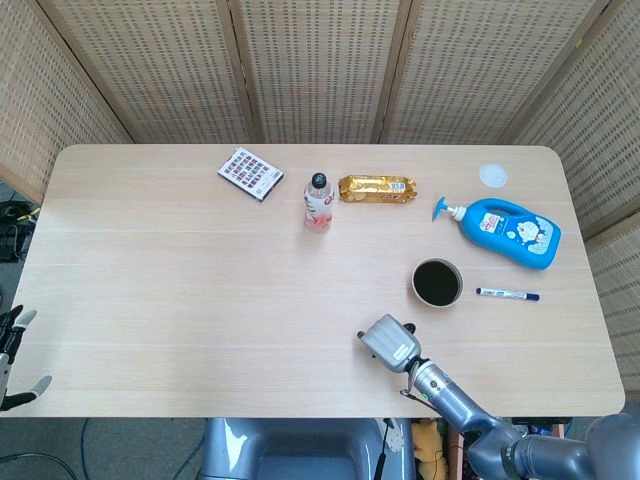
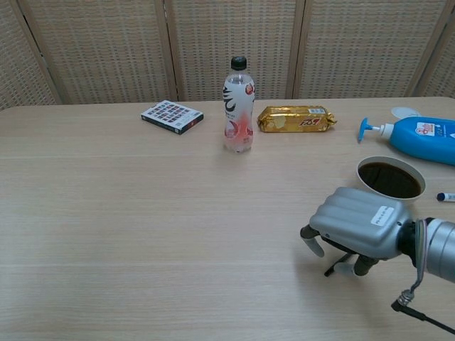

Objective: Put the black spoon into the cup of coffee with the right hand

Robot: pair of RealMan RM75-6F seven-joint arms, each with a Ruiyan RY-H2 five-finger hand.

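Right robot hand point(image 2: 359, 229) is hunched low over the black spoon point(image 2: 331, 269), fingers curled down around it, but honestly I can't tell if it's actually got a grip or is just caging it, since only the tip of the handle pokes out underneath, lying on the worktop point(image 2: 142, 213). That's my main worry: a thin flat spoon on a flat surface is a pain to pick up, and if the fingers only scrape over it they could flick it sideways or pin it flat instead of lifting it. The cup of coffee point(image 2: 390, 179) sits just behind and to the right of the hand, full of dark liquid nearly to the rim, so a clumsy swing with the knuckles could bump it and slosh coffee, or tip it into the blue dispenser bottle point(image 2: 419, 137) and the marker pen point(image 1: 507, 294) next to it. A loose grip could also drop the spoon from height and splash. Further back, the drink bottle point(image 2: 239, 105), gold snack packet point(image 2: 296, 118) and small patterned box point(image 2: 172, 116) are well out of the way. Left robot hand point(image 1: 12, 355) hangs off the worktop's edge, fingers apart, holding nothing.
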